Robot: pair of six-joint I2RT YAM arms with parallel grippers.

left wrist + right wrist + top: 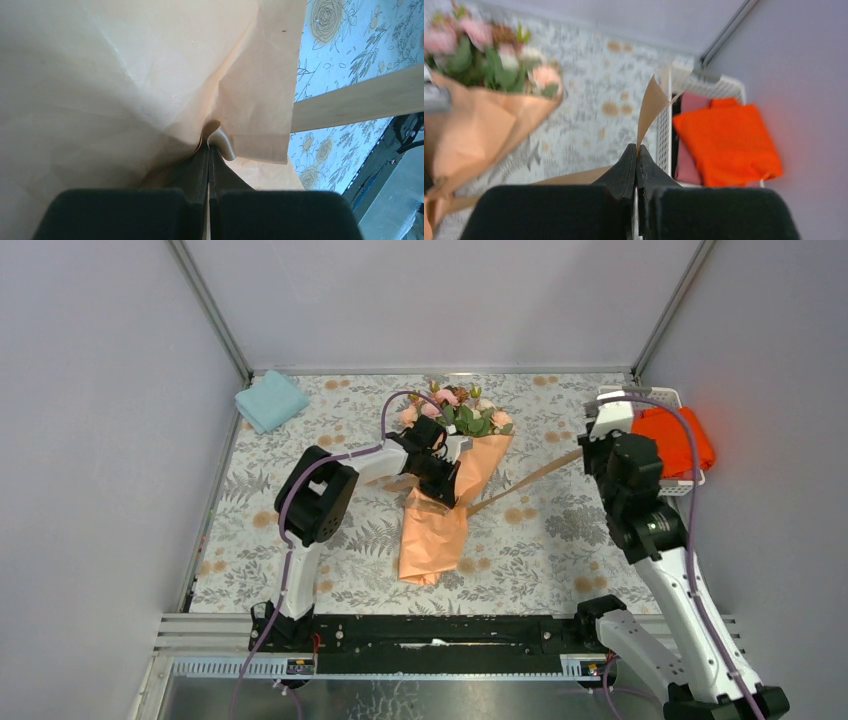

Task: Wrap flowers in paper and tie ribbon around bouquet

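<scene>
Only the top view gives the full layout. The bouquet (445, 505) lies mid table (560, 530), flowers (458, 412) toward the far wall, paper (432, 545) tail pointing at the arm bases. The left gripper (447, 485) sits on the bouquet's waist. The ribbon (525, 478) runs taut from there diag. up-right to the right gripper (590, 445), just beside a white basket (645, 392) w/ an orange cloth (685, 435). A blue cloth (270, 400) sits in the far-left corner, well apart.

The left wrist cam shows what the top view can't: fingers pressed together on a crease of paper. A small curl of ribbon sits right at the tips; can't tell if it's in the pinch too. A flat ribbon strip crosses the right side of this view, over the table.

In the right wrist cam the fingers are clamped on the ribbon, short end sticking up past the tips, the rest trailing low-left. The pic is blurry. The flowers are upper left, cut by the frame edge. A pink item (689, 167) lies under the orange cloth; can't ID it.

In the top view both grippers' fingertips are in view. The flowers' lower part is hidden in the paper.
</scene>
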